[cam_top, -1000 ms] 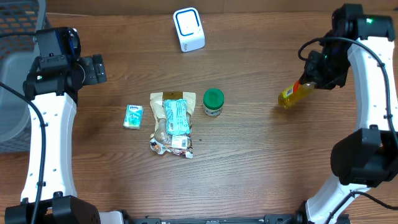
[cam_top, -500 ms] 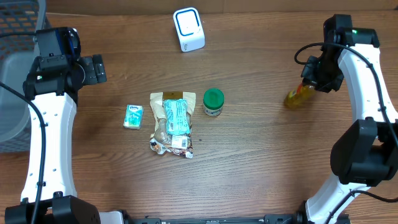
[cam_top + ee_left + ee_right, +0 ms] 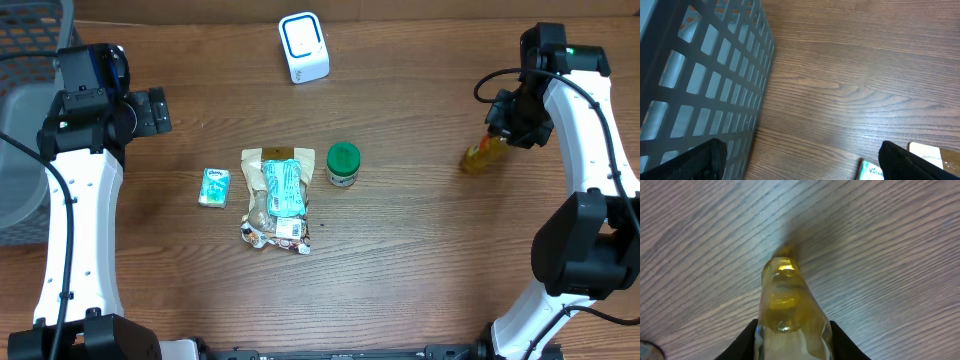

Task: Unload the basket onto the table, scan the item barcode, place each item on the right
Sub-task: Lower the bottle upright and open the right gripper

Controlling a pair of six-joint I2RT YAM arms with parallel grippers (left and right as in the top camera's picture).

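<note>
From above, the right gripper (image 3: 497,128) holds the yellow bottle (image 3: 478,157) at 3 o'clock, well apart from the white scanner (image 3: 303,47) at 12. The smooth bottle could slip out on the way. The jar (image 3: 343,164), snack bag (image 3: 275,200) and tissue pack (image 3: 214,187) sit in the middle, off that path.

The left wrist view shows the left gripper (image 3: 800,162) wide and empty, with the grey basket (image 3: 705,75) at 9.

In the right wrist view, fingers (image 3: 742,342) squeeze the bottle. No barcode shows, so a scan could miss.

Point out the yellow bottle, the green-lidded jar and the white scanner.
yellow bottle (image 3: 478,158), overhead view, on its body.
green-lidded jar (image 3: 343,158), overhead view, on its lid.
white scanner (image 3: 302,41), overhead view, on its blue-ringed face.
</note>
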